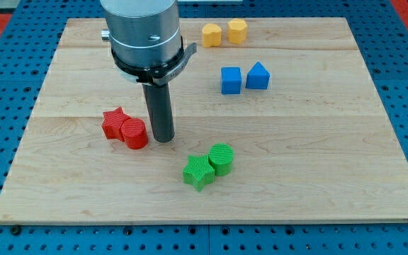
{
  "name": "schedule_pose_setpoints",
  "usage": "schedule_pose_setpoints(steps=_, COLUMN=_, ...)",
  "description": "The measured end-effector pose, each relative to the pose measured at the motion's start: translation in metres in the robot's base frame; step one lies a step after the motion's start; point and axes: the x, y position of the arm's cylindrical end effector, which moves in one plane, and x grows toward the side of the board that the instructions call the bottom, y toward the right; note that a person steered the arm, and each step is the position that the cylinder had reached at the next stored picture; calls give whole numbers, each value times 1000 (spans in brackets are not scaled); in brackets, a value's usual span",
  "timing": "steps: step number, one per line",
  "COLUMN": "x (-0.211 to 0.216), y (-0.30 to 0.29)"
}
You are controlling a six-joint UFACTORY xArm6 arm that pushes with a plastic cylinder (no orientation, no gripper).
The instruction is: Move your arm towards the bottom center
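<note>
1. My tip (163,139) rests on the wooden board (62,177), left of centre, about midway between the view's top and bottom. It is a bare rod with nothing to clasp; it holds nothing and only pushes.
2. The red cylinder (135,133) sits just beside my tip on the view's left, perhaps touching; I cannot tell. The red star (114,122) touches that cylinder on its far left.
3. My goal is the bottom centre of the board, a bare stretch near the lower edge. From my tip it lies toward the view's bottom and slightly to the right.
4. The green star (198,171) and green cylinder (221,159) stand close to that line, on its right side. I judge a straight run downward passes left of them; drifting right would nudge the green star.
</note>
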Motion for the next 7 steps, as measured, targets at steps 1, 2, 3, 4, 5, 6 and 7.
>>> schedule_pose_setpoints(steps=1, x=0, y=0)
schedule_pose_setpoints(steps=2, x=0, y=0)
schedule_pose_setpoints(steps=3, x=-2, y=0)
schedule_pose_setpoints(steps=4, x=-5, y=0)
schedule_pose_setpoints(steps=5, x=-3, y=1)
schedule_pose_setpoints(steps=6, x=-4, y=2)
schedule_pose_setpoints(steps=7, x=-4, y=23)
